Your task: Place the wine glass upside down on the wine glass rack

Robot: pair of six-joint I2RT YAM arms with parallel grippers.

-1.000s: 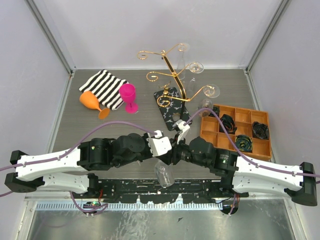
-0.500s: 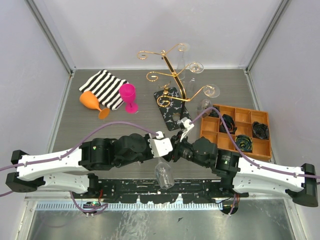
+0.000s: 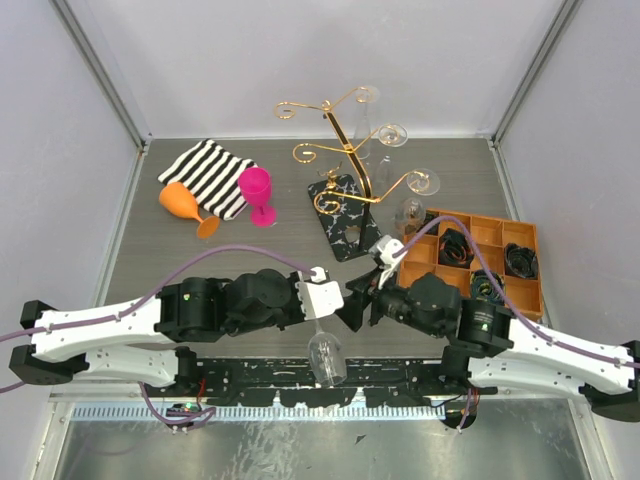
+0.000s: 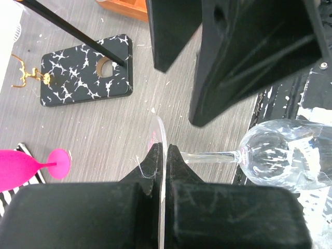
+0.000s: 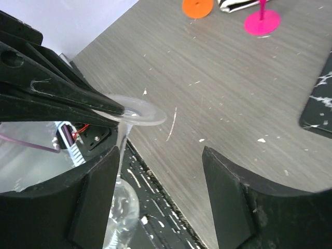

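Wine glass [image 4: 275, 161] bowl-down, stem near-vertical, in left gripper [image 4: 162, 158]

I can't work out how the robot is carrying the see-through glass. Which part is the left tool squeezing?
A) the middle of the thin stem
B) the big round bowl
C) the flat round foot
C: in the left wrist view, the left tool is shut on the flat round foot of the wine glass. The stem and bowl stick out free to the side.
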